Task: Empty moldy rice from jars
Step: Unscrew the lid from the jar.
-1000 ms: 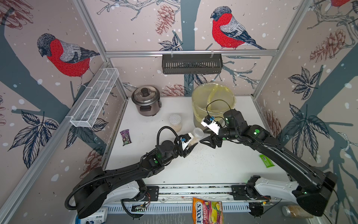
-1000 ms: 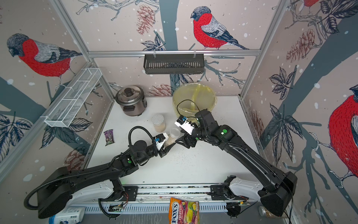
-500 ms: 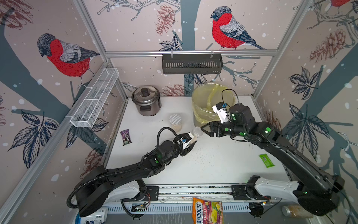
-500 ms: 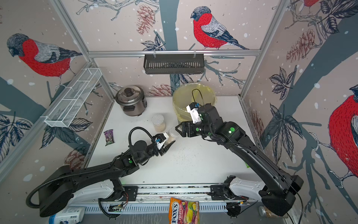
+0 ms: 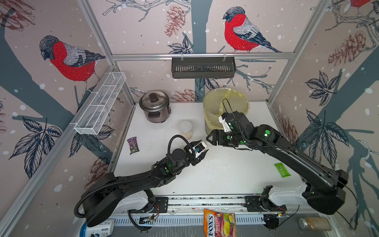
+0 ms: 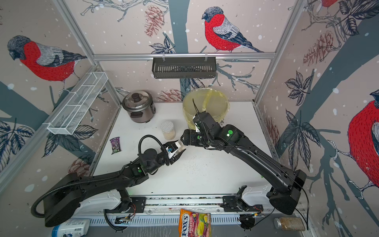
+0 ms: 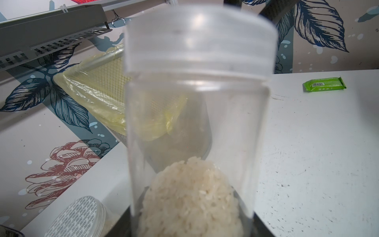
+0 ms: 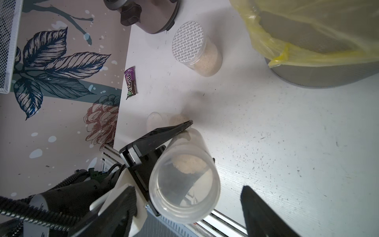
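- Surroundings: rice cooker (image 5: 154,106) and silver-lidded jar (image 5: 185,129) beside yellow-bagged bin (image 5: 213,115).
- Held: narrow clear jar (image 8: 184,174) with moldy rice (image 7: 192,197), pinched in left gripper (image 5: 205,149), near bin's front.
- Facing it: right gripper (image 5: 212,138), jaws spread, just beside jar's end.

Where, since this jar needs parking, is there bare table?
Widest: front middle of the table, between left gripper, green wrapper and rail. Crowded: the back, around cooker, dotted-lid jar, bin and right gripper.
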